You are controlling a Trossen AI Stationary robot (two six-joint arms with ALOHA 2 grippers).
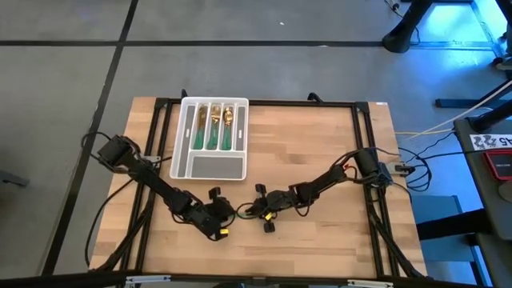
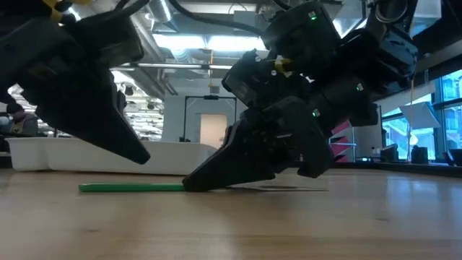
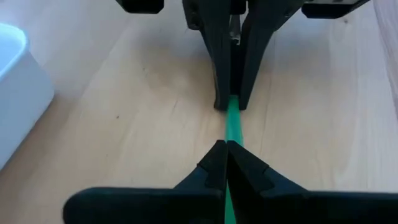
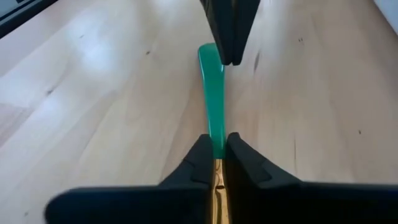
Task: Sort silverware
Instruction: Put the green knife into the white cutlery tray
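Fingers from our right arm are pinching one slim piece of silverware (image 4: 211, 93) lying flat on the wooden table (image 1: 320, 144), and we are watching it held by that arm alone. Our left gripper (image 3: 226, 149) is sitting near the front edge of the table, its two dark fingers (image 3: 211, 163) pressed together above the green handle, which is running below them toward the other arm. Our right gripper (image 4: 216, 144), facing it from close by, is clamping the same piece where the green handle is meeting the gold part, the gold showing between its fingers (image 4: 200, 155) in the right wrist view. From above, we are seeing the two grippers almost nose to nose, the left gripper (image 1: 218, 214) and the right gripper (image 1: 262, 210) both low over the boards in front of the white tray (image 1: 182, 152). At table height, the green handle (image 2: 130, 188) is resting on the wood, one end disappearing under a dark gripper, though we cannot tell from that angle alone which arm it belongs to. Behind the grippers, the tray is sitting toward the far left part of the table, with more green-handled, gold-headed pieces (image 1: 214, 128) lying lengthwise in its three narrow slots; its wide compartment nearest the arms is showing only a grey floor. We cannot tell whether the held piece is a fork, spoon or knife.
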